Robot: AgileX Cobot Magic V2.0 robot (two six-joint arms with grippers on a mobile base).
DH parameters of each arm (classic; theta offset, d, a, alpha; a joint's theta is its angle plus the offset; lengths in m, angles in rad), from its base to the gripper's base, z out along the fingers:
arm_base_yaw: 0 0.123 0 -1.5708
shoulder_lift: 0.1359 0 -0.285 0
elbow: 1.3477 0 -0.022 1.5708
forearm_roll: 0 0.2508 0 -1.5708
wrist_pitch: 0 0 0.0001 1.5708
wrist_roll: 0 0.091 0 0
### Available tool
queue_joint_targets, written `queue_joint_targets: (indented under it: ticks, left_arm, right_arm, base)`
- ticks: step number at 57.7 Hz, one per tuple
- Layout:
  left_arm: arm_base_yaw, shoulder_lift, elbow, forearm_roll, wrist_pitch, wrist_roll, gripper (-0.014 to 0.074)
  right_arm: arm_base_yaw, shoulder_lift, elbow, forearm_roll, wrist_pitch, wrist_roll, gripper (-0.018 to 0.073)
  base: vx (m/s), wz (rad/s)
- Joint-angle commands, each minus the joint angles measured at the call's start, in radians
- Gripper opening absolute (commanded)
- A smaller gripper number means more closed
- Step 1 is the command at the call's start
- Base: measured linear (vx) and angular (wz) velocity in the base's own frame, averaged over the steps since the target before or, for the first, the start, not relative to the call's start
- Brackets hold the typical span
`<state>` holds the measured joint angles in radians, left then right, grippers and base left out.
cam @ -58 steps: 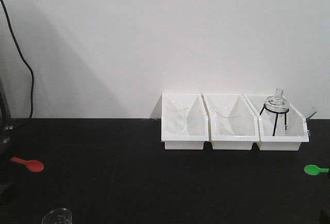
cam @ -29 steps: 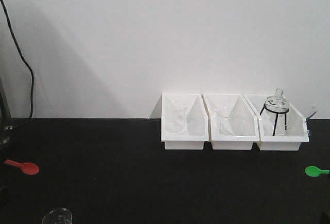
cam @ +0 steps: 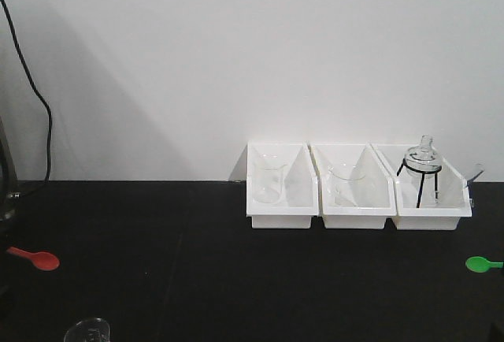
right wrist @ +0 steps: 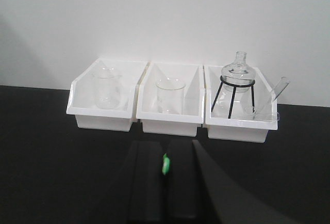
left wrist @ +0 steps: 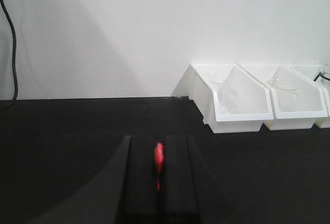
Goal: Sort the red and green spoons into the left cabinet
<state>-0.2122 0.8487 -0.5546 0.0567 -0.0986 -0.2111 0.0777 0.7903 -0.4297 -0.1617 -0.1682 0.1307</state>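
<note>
Item: red spoon point(left wrist: 159, 158), clamped between the closed black fingers of the left tool point(left wrist: 159, 144) and seen edge-on in the left wrist view. From the front it sits at the left edge of the surface point(cam: 197, 279), bowl toward the middle, handle running out toward that edge. Item: green spoon point(right wrist: 165, 165), clamped the same way in the right tool point(right wrist: 166, 147). From the front it sits at the right edge, bowl toward the middle, handle pointing off the right side. The two spoons lie well apart, long axes roughly in line across the surface. Neither one touches the surface. Item: three white bins point(cam: 282, 214) in a row along the back edge, right of the middle, holding clear glassware. Item: a glass beaker point(cam: 87, 330) at the front edge near the left corner. Item: left cabinet, in none of the views. Judgement: both grasps look made, so carrying to the cabinet is the step in hand. The cabinet presumably lies off the left side, so the left arm and red spoon are the nearer pair. The green spoon has the full width to cross.
</note>
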Motion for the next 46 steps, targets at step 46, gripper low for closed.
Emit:
queue_joint_targets:
  ticks: [46]
  left_arm:
    - [-0.006,-0.007,-0.029,-0.002,-0.075,-0.002,-0.0006]
  right_arm:
    - [0.000,-0.009,-0.036,-0.002,-0.082,-0.003,-0.0003]
  base:
    - [-0.05,0.18]
